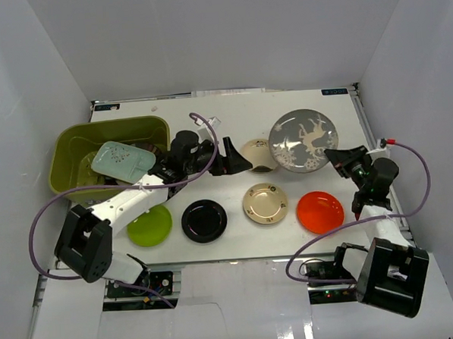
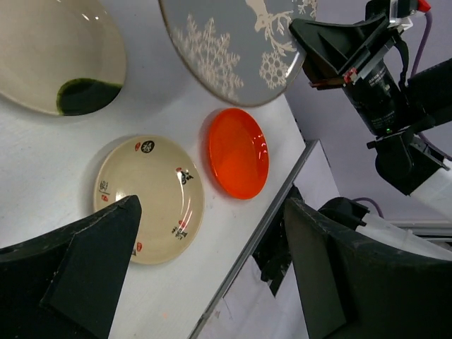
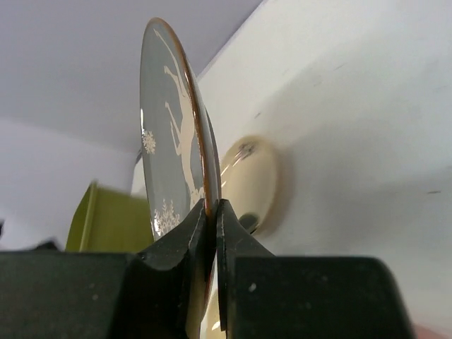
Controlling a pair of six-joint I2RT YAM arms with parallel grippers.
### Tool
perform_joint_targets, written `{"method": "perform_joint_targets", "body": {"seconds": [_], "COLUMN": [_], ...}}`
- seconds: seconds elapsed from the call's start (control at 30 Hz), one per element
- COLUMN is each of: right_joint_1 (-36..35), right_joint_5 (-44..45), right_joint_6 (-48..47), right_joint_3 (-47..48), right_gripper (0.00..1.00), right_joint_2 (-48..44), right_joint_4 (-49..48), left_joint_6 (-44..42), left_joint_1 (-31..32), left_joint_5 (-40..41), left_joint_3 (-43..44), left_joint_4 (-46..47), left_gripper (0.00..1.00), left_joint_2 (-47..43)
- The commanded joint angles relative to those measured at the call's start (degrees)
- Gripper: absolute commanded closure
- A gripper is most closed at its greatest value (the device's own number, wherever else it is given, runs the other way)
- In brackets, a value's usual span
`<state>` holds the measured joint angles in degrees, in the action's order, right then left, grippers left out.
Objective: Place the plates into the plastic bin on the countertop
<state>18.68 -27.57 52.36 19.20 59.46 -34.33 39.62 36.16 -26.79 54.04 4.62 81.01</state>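
My right gripper (image 1: 337,158) is shut on the rim of the large grey plate (image 1: 305,139), which has a white deer pattern; the right wrist view shows the jaws (image 3: 212,212) pinching its edge (image 3: 173,134), with the plate tilted off the countertop (image 1: 231,116). My left gripper (image 1: 240,161) is open and empty beside a cream plate (image 1: 258,154). The olive bin (image 1: 73,139) at the left holds the pale teal tray (image 1: 120,160). Lime green (image 1: 149,224), black (image 1: 204,220), cream patterned (image 1: 265,203) and orange (image 1: 320,212) plates lie in a row near the front.
White walls close in the countertop on three sides. The left wrist view shows the cream patterned plate (image 2: 150,198), the orange plate (image 2: 239,152) near the table's front edge, and the right gripper (image 2: 314,42) at the grey plate (image 2: 236,42). Cables loop beside both arms.
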Motion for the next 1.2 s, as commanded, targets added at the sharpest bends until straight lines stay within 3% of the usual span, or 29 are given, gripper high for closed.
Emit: {"method": "perform_joint_targets", "body": {"seconds": [0.0, 0.13, 0.27, 0.37, 0.4, 0.53, 0.63, 0.67, 0.77, 0.83, 1.0, 1.17], "right_joint_1": [-7.0, -11.8, -13.2, -14.3, -14.5, -15.1, -15.7, -15.9, -16.0, -16.2, -17.4, -18.6], "right_joint_5": [-10.0, -12.6, -16.6, -19.3, -19.5, -20.2, -21.2, -21.3, -21.6, -22.6, -22.7, -22.2], "right_joint_6": [1.3, 2.3, 5.6, 6.6, 7.3, 7.9, 7.9, 7.9, 7.7, 7.7, 7.1, 4.5], "right_joint_3": [2.9, 3.9, 4.4, 4.4, 4.1, 3.6, 4.4, 4.5, 4.9, 4.9, 4.8, 4.2], "right_gripper": [0.92, 0.92, 0.92, 0.92, 0.92, 0.92, 0.78, 0.59, 0.28, 0.17, 0.11, 0.11], "right_joint_2": [-2.6, -2.2, -0.1, 2.8, 4.0, 6.4, 7.9, 8.3, 8.7, 9.1, 8.7, 7.9], "right_joint_4": [-6.4, -8.9, -13.4, -15.9, -16.9, -19.6, -19.8, -19.6, -19.6, -19.7, -20.0, -18.7], "left_joint_6": [2.4, 0.5, 0.1, 0.3, 0.9, -0.1, 1.4, 1.5, 1.0, 2.2, 4.5, 1.6], "left_joint_1": [0.4, 0.4, 0.4, 0.4, 0.4, 0.4, 0.1, 0.0, -1.5, -5.1, -19.2, -34.1], "left_joint_5": [-1.5, 1.3, 4.4, 4.9, 5.6, 7.3, 7.5, 7.7, 9.7, 9.0, 4.3, 6.4], "left_joint_3": [2.7, 3.8, 2.9, 2.1, 1.8, 2.6, 1.9, 2.0, 5.2, 5.6, 6.8, 9.3], "left_joint_4": [5.3, 5.7, 6.4, 7.4, 7.8, 6.0, 6.4, 6.1, 0.6, -0.8, -5.5, -19.1], "left_gripper": [0.08, 0.11, 0.22, 0.51, 0.69, 0.99, 1.00, 1.00, 1.00, 1.00, 1.00, 1.00], "left_joint_2": [3.6, 7.3, 8.9, 9.0, 8.7, 7.4, 4.9, 3.3, 0.6, -4.3, -16.8, -24.7]}}
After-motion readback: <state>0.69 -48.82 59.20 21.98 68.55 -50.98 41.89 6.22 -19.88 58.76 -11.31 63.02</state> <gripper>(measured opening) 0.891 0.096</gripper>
